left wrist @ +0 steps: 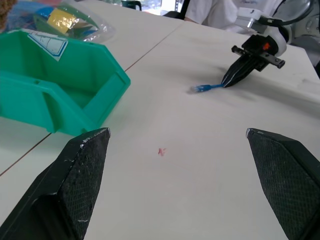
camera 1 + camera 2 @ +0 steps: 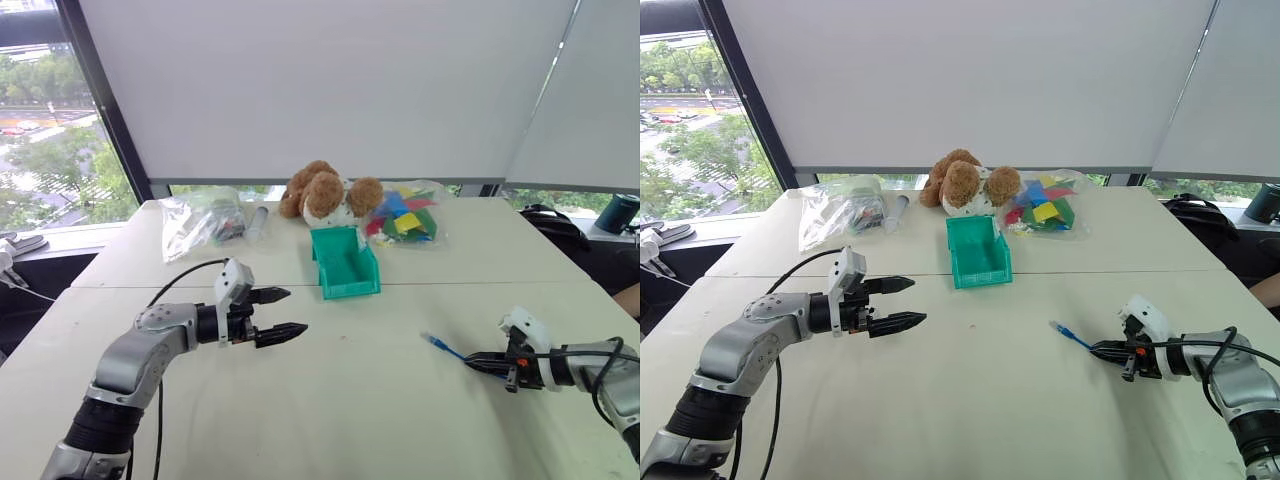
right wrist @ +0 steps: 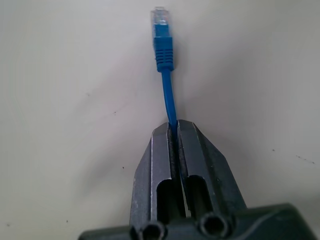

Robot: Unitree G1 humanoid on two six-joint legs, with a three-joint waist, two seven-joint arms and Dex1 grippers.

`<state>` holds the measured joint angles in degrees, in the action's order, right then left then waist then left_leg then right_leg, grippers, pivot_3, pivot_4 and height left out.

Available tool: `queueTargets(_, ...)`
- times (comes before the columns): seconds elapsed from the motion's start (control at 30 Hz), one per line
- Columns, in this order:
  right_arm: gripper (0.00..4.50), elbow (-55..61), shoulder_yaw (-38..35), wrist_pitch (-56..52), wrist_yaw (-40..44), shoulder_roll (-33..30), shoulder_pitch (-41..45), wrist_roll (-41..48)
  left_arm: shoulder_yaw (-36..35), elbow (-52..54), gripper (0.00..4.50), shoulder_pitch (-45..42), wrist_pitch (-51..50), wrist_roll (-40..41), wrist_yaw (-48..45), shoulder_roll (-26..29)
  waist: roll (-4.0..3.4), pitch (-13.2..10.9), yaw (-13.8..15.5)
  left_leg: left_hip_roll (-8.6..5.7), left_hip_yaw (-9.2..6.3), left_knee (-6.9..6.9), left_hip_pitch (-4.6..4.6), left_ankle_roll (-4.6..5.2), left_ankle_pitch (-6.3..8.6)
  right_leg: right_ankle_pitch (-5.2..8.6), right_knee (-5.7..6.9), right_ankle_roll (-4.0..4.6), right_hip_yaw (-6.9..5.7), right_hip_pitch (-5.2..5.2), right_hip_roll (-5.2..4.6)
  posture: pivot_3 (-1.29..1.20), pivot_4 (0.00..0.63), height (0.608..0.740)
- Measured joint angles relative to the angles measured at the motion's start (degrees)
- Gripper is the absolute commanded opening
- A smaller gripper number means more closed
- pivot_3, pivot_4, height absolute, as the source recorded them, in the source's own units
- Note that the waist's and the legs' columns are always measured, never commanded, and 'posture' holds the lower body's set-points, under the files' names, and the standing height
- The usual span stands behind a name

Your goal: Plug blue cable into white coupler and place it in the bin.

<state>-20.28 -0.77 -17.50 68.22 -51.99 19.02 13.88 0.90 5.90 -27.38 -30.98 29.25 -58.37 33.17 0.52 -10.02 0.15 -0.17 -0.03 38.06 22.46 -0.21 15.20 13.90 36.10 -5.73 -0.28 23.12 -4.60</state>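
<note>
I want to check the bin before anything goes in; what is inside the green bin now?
The bin looks empty as far as its floor shows. Its front lip hides the front part of the floor, so something small could lie there unseen.

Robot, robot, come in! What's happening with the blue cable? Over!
Right gripper shut on blue cable, plug end poking out. Left gripper open, empty. Bin waiting, path clear.

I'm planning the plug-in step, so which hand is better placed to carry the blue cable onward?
The right hand: its fingers are already shut on the blue cable, with the plug end sticking out ahead. The left hand hangs open, holding nothing, well away from the cable.
</note>
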Motion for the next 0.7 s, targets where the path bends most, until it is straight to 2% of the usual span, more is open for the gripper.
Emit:
queueTargets(0.13,0.05,9.1,3.9,-6.0,1.9,2.0,1.4,1.0,0.0,0.0,4.50,-0.1,0.0,0.0,-0.1,0.1,-0.08,0.0,-0.4,0.01,0.00,-0.07,0.03,0.00,0.00,-0.01,0.03,-0.02,0.00,0.10,0.00,0.00,0.150,0.740)
queueTargets(0.27,0.05,19.3,10.5,-10.2,4.3,5.3,6.9,1.5,0.6,0.0,4.50,-1.1,-0.1,0.1,-0.8,0.0,-0.07,0.0,-0.8,0.01,-0.07,-0.08,0.04,0.00,0.00,-0.01,0.03,-0.02,-0.02,0.11,0.02,0.00,0.150,0.740)
queueTargets(0.4,0.05,18.4,16.0,-10.3,5.4,7.6,10.4,-1.0,1.7,-0.1,4.50,-1.4,0.4,-0.4,-2.7,0.5,-0.05,-0.1,-0.3,-0.07,-0.07,-0.08,0.12,0.00,0.00,0.00,-0.05,-0.02,-0.03,0.10,-0.07,0.00,0.150,0.740)
queueTargets(0.53,0.05,11.8,22.0,-6.5,6.6,11.0,14.3,-5.8,5.4,-0.2,4.50,-1.2,2.5,-2.4,-5.8,0.9,-0.06,-0.1,-0.5,-0.09,-0.05,-0.08,0.14,-0.01,0.00,0.00,-0.05,-0.02,-0.02,0.12,-0.07,0.00,0.150,0.740)
queueTargets(0.63,0.91,7.7,24.0,-1.5,7.0,12.6,17.8,-8.8,9.1,-2.0,4.50,-1.2,6.7,-5.6,-8.6,1.1,-0.04,0.0,-0.8,-0.07,-0.04,-0.08,0.09,-0.01,0.00,-0.01,-0.03,-0.02,-0.02,0.12,-0.02,0.00,0.150,0.740)
queueTargets(0.7,1.79,7.0,24.2,0.0,7.0,12.8,18.3,-9.7,10.2,-3.2,4.50,-1.3,8.6,-6.9,-9.6,0.9,-0.03,0.0,-0.9,-0.06,-0.04,-0.09,0.06,-0.01,0.00,-0.01,-0.01,-0.02,-0.02,0.11,0.00,0.00,0.150,0.740)
